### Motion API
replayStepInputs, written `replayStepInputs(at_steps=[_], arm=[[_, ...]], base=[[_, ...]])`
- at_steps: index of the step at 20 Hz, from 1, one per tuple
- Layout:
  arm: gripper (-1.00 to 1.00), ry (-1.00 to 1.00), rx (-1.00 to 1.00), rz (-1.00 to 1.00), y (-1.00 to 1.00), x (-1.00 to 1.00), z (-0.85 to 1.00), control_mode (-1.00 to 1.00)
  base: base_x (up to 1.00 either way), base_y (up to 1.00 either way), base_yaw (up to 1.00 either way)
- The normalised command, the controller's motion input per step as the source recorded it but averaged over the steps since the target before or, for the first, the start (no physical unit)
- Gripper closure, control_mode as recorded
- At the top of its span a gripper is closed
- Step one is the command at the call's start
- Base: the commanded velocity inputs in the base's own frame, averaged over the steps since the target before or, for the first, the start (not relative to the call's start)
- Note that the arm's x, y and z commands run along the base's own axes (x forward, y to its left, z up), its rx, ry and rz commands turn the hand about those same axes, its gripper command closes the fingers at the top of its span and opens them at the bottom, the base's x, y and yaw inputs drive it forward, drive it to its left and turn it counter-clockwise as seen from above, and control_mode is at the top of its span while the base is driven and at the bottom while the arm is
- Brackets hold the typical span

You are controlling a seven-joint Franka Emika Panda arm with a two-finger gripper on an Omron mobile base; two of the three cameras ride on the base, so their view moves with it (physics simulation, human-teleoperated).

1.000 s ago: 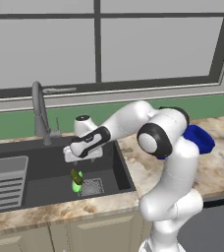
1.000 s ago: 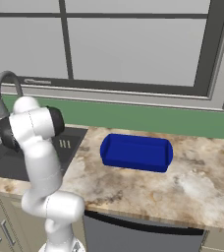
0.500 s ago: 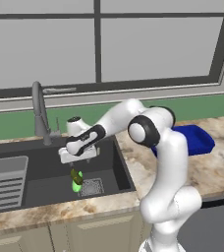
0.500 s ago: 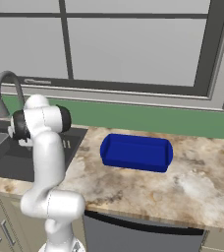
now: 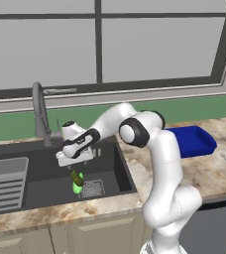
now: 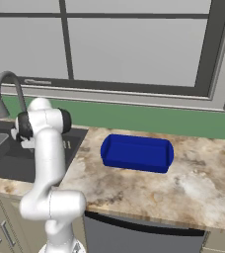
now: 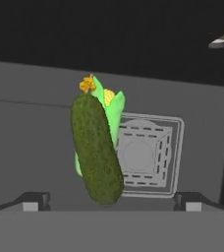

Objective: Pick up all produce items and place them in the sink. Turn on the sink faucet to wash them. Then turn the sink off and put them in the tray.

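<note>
Produce items are found together on the floor of the sink (image 5: pixel 45 186), just beside the square drain grate (image 7: pixel 146 155): the darker olive green vegetable (image 7: pixel 96 148) is laid over the bright lime green one (image 7: pixel 112 110), so that the two are touching, and a small yellow part is seen at the far end of the pair. From the left base view the same pair (image 5: pixel 77 181) is seen low in the basin, directly under the tool (image 5: pixel 75 159), which is held above them with its jaws spread wide and nothing between them. The picking step is therefore judged to be not yet done, since both vegetables are still in the basin and are not yet grasped. The sink faucet (image 5: pixel 39 111) is standing at the back edge of the sink, near the hand, and no water can be made out. The tray (image 6: pixel 137 152) is kept on the table well apart to the right, probably for the last step.
</note>
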Motion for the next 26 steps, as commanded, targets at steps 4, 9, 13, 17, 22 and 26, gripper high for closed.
replayStepInputs(at_steps=[4, 9, 13, 17, 22, 26], arm=[[-1.00, 0.05, 0.00, 0.00, 0.09, 0.00, -0.32, -1.00], [-1.00, 0.04, 0.00, 0.00, 0.03, 0.00, -0.31, -1.00], [-1.00, 0.02, 0.00, 0.00, 0.00, 0.00, -0.30, -1.00], [-1.00, 0.03, 0.00, 0.00, 0.00, 0.00, -0.25, -1.00], [-1.00, 0.05, 0.00, 0.00, 0.00, 0.04, -0.24, -1.00], [-1.00, 0.04, 0.00, 0.00, 0.00, 0.01, -0.20, -1.00]], base=[[0.00, 0.00, 0.00], [0.00, 0.00, 0.00], [0.00, 0.00, 0.00], [0.00, 0.00, 0.00], [0.00, 0.00, 0.00], [0.00, 0.00, 0.00]])
